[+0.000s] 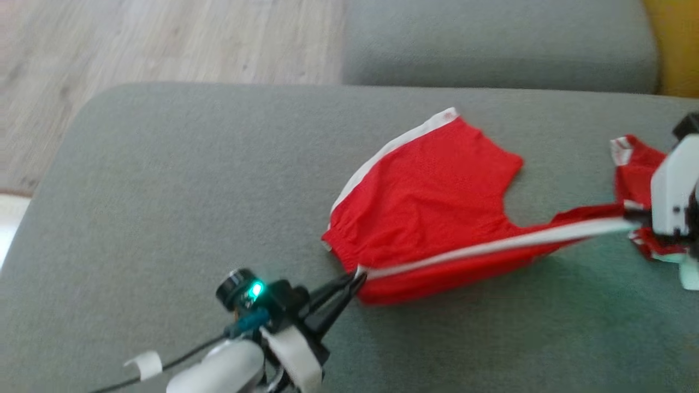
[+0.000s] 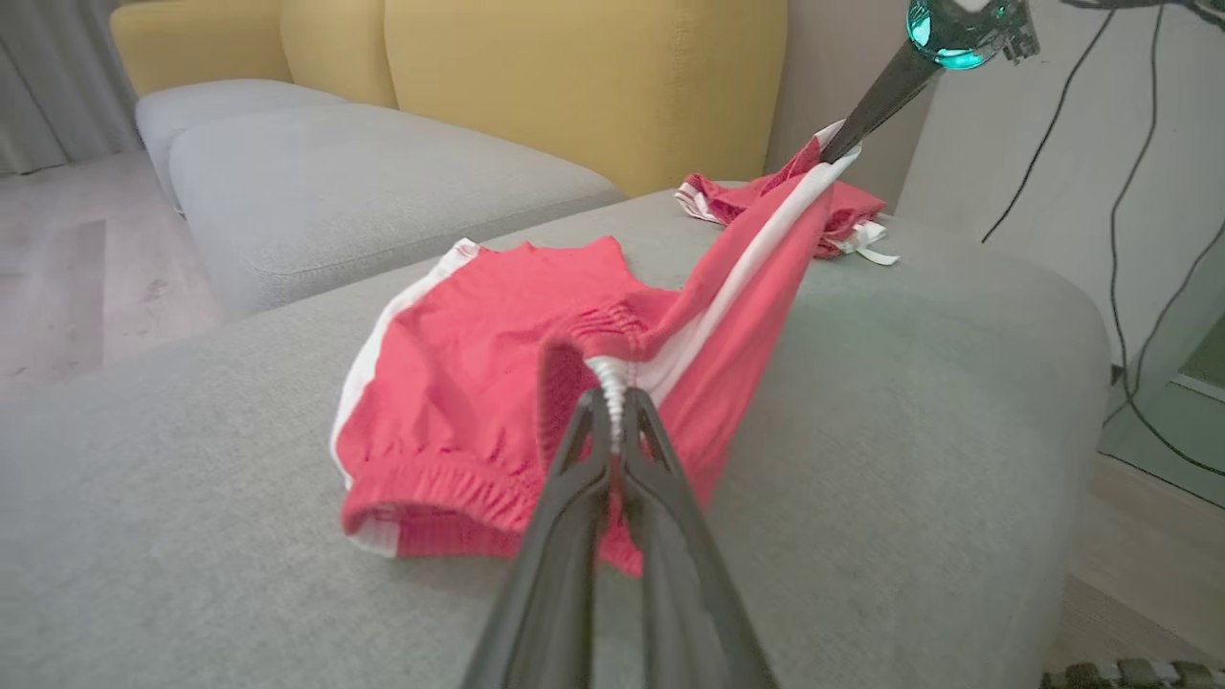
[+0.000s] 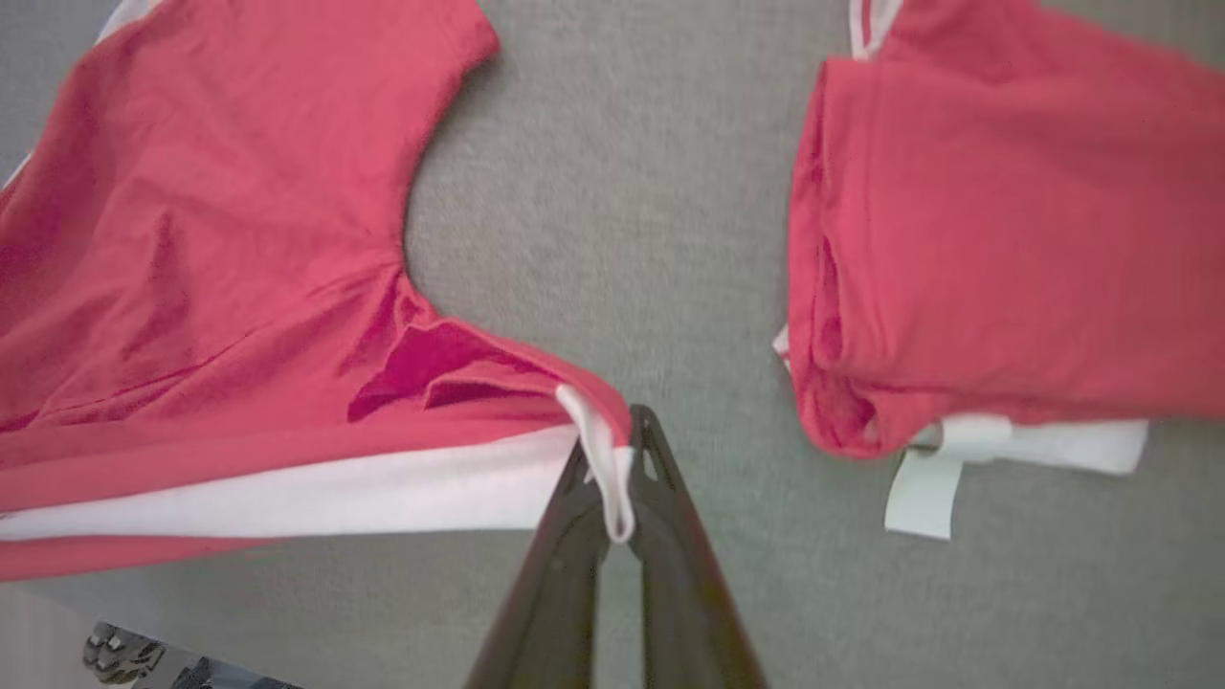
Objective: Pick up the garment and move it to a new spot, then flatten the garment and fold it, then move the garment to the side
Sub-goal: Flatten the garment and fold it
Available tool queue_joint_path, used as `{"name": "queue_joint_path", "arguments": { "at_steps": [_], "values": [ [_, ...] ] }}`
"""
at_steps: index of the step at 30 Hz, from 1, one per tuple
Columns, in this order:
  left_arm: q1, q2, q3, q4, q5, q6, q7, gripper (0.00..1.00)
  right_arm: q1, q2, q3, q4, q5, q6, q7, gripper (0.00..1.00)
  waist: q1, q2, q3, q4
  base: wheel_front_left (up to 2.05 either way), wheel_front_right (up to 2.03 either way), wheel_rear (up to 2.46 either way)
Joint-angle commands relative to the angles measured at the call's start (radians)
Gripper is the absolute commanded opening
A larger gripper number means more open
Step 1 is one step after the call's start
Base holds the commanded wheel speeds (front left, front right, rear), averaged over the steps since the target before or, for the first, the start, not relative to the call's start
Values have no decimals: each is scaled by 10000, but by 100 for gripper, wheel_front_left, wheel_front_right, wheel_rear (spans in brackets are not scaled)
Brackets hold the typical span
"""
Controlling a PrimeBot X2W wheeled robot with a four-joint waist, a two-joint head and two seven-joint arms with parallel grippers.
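Red shorts (image 1: pixel 431 191) lie on the grey sofa cushion (image 1: pixel 164 191), their white-striped side edge (image 1: pixel 491 248) held taut just off it, running left to right between your left tool (image 1: pixel 357 274), clamped on the waistband end, and your right tool (image 3: pixel 612 469), clamped on the hem end.

You look down on a broad grey upholstered cushion (image 1: pixel 164 191) with rounded corners, and a second grey seat (image 1: pixel 491 43) sits just behind it across a narrow gap. Pale wood-plank floor (image 1: pixel 164 38) runs past the far left corner. In the left wrist view, you see mustard-yellow backrests (image 2: pixel 574 86) rising behind the grey seats. A grey curtain (image 2: pixel 48 96) hangs at the far left, and a plain pale wall (image 2: pixel 1034 220) stands to the right. Soft, even light falls across the upholstery.
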Motion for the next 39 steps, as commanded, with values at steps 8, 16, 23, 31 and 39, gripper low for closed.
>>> {"name": "queue_joint_path", "arguments": {
  "at_steps": [8,16,23,31,39],
  "values": [
    [-1542,-683,742,567,41,-213,-297,0,-2095,139,-407,-178,-2164,-9,978,0,-4,0,1429,1359,0,0,0],
    [-2540,-1629,937,1445,157,-456,-388,0,-3436,213,-626,238,-3322,-9,1354,0,-4,0,2316,2141,0,0,0],
    [-3084,-2246,1151,1814,287,-562,-402,0,-4302,284,-305,415,-3879,-9,1364,0,-4,0,2821,2569,0,0,0],
    [-3224,-2652,1224,1912,514,-606,-404,0,-5098,373,87,821,-4288,-9,745,0,-4,0,3272,3036,0,0,0],
    [-3303,-2819,1146,1940,471,-610,-405,0,-5524,247,372,1397,-4406,-9,51,0,-4,0,3633,3370,0,0,0]
  ]
}}
